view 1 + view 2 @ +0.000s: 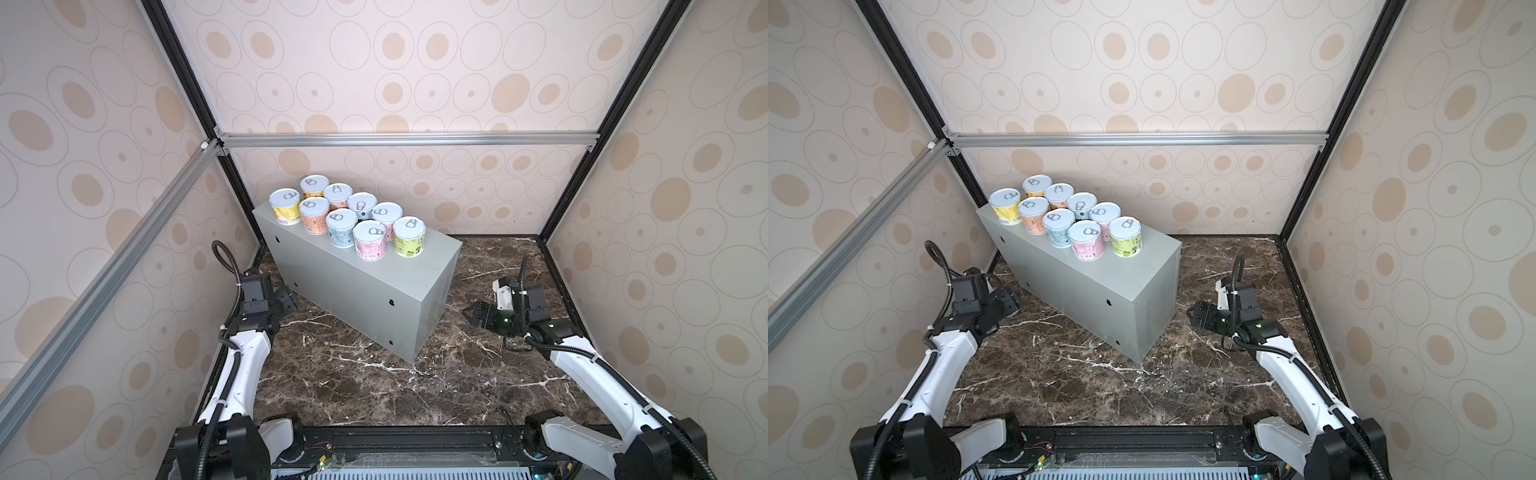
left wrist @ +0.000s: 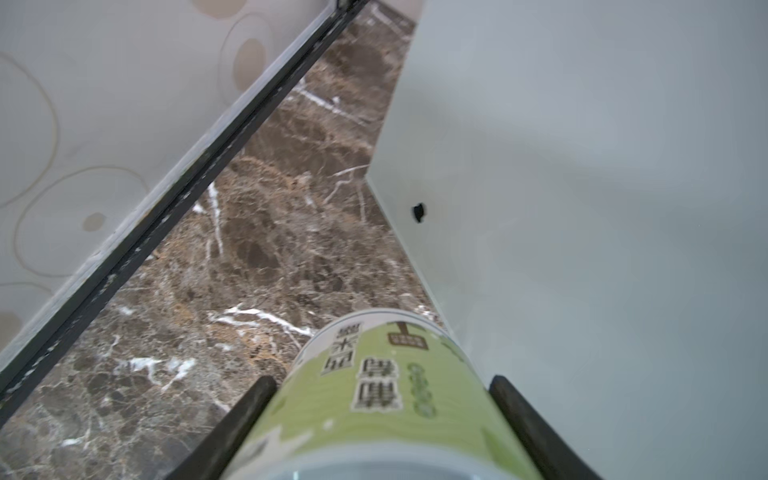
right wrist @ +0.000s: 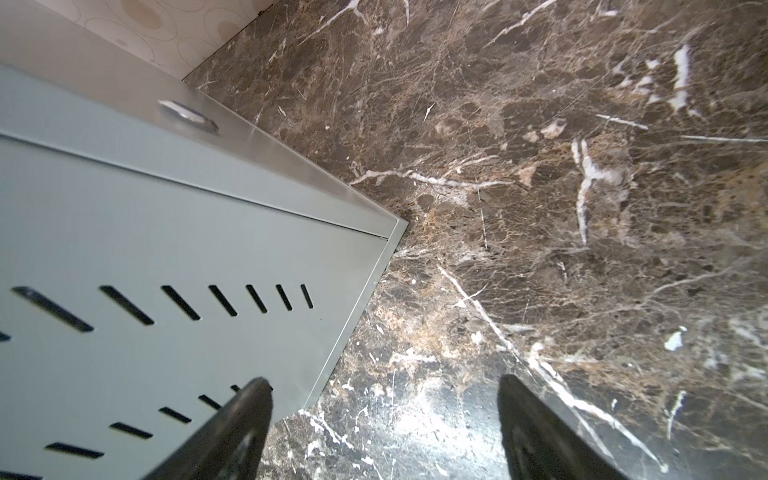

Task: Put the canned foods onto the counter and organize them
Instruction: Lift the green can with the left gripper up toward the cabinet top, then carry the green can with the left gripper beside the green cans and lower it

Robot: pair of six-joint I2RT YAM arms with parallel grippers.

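While the left gripper [image 2: 382, 381] clamped a green can [image 2: 365, 415] across its seemingly stiff, slick sides, beside the counter [image 2: 582, 208], nine other cans [image 1: 342, 226] stood above it; the right gripper [image 3: 384, 380] hung wide, empty.

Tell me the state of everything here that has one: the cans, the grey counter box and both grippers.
nine cans: upright, lids on, in two rows on the counter.
held green can: clamped by its sides in the left gripper, low beside the counter, not yet placed.
left gripper: shut on the held green can.
right gripper: open, empty, over the floor by the counter's end.
counter: standing on the floor, part of its top bare.
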